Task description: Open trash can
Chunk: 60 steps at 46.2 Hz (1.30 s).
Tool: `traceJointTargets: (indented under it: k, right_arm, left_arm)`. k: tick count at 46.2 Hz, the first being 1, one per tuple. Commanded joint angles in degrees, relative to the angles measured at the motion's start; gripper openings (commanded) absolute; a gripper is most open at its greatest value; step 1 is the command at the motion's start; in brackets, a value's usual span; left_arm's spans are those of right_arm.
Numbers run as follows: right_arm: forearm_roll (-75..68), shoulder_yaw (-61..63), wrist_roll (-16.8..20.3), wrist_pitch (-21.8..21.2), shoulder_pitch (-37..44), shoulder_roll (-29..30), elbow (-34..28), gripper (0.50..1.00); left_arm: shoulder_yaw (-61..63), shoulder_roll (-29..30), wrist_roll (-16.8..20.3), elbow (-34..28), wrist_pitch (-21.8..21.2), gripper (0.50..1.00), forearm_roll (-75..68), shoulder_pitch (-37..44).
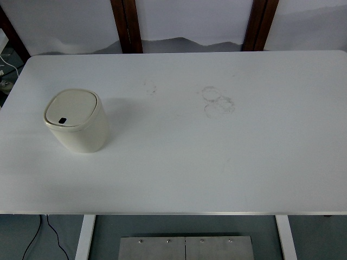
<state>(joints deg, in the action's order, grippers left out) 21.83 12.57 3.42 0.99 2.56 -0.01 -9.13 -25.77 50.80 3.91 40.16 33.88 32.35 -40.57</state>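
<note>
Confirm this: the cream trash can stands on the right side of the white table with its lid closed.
Not quite. The top view shows the trash can on the left side of the white table, not the right. Its lid is closed, as you said.

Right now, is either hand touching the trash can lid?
Apart. The top view shows the trash can alone on the white table, its lid closed, and no hand in the picture at all.

Neither arm shows in the top view; no hand, wrist or finger enters from the left or right edge.
</note>
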Motion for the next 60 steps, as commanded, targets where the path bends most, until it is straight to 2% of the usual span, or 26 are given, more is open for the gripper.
traceJointTargets:
  k: [1,8,16,36,44,60]
  right_arm:
    - [-0.03,0.0,0.0,-0.03,-0.01,0.01,-0.01,0.995]
    - [-0.03,0.0,0.0,-0.03,-0.01,0.01,-0.01,0.995]
    - [-0.03,0.0,0.09,-0.03,0.08,0.01,-0.01,0.995]
    - [0.06,0.0,0.09,0.06,0.16,0.01,-0.01,0.995]
    - [-0.03,0.0,0.0,-0.03,0.16,0.01,-0.01,0.995]
    - [-0.03,0.0,0.0,-0.03,0.16,0.01,-0.01,0.995]
  left_arm:
    - [0.02,1.66,-0.39,3.6,-1.62,1.0,-1.41,-1.44]
    - [0.02,2.46,-1.8,7.99,-5.23,1.0,-7.56,-5.04]
    - [0.11,3.34,-4.17,11.34,-6.55,1.0,-14.32,-8.65]
    - [2.57,7.73,-9.97,18.89,-6.11,1.0,-30.68,-15.85]
    - [10.56,9.31,-11.38,23.38,-5.93,1.0,-35.16,-20.95]
    - [24.54,9.49,-12.96,27.24,-3.3,1.0,-37.45,-33.69]
